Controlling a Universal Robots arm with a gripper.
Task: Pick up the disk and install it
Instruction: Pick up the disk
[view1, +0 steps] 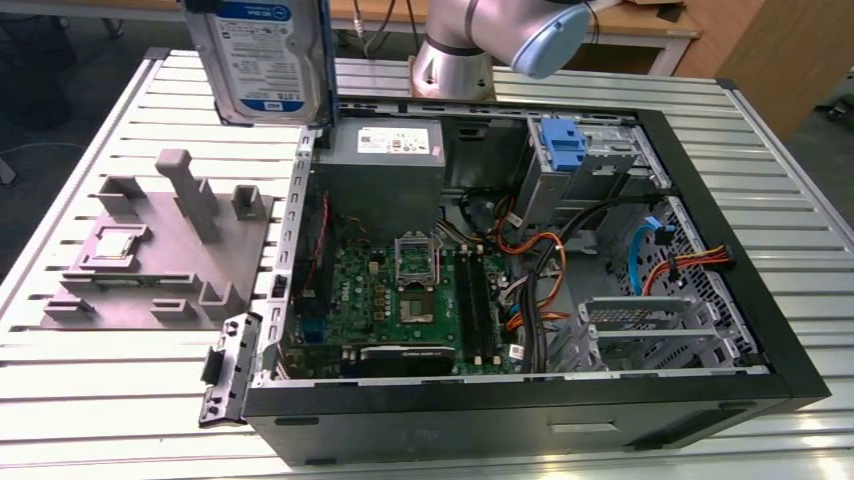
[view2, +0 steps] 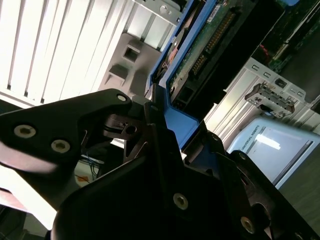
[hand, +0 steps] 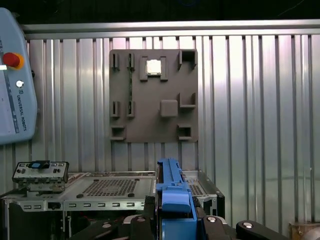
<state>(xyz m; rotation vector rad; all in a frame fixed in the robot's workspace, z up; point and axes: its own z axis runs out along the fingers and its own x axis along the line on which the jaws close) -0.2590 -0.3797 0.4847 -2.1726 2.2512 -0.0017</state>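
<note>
Found the disk (view1: 260, 60) hanging upright at the upper left of the exterior view: a flat silver metal slab with a glossy white-and-blue label and a strip of blue plastic carrier frame down 1 long edge. Saw its lower edge overlapping the far corner of the computer case (view1: 534, 420) in that view.

In both wrist views, found the gripper (view2: 165, 125) clamped narrow on the disk's blue frame, with matte black fingers (view2: 125, 132) studded with pale screw heads pressed against either side. In the second wrist view, made out the underside of the disk (view2: 210, 45), a green circuit board with a row of connector pins. In the first wrist view, saw only the smooth blue frame edge of the disk (hand: 172, 200) rising from the gripper (hand: 172, 222).

Noted the ribbed, shiny metal table (view1: 107, 380) carrying everything. Saw the case lying open on it, black and boxy, with a green motherboard (view1: 400, 290), a labelled grey power-supply box (view1: 387, 165), a narrow upright blue latch (view1: 563, 150) and loose orange cables (view1: 534, 250) inside. Spotted a matte grey fixture plate (view1: 147, 270) with blocky posts and slots beside the case at the left of the exterior view, and a square silver processor chip (hand: 153, 67) seated in it in the first wrist view. Caught the rounded silver arm (view1: 467, 40) at the top centre.
</note>
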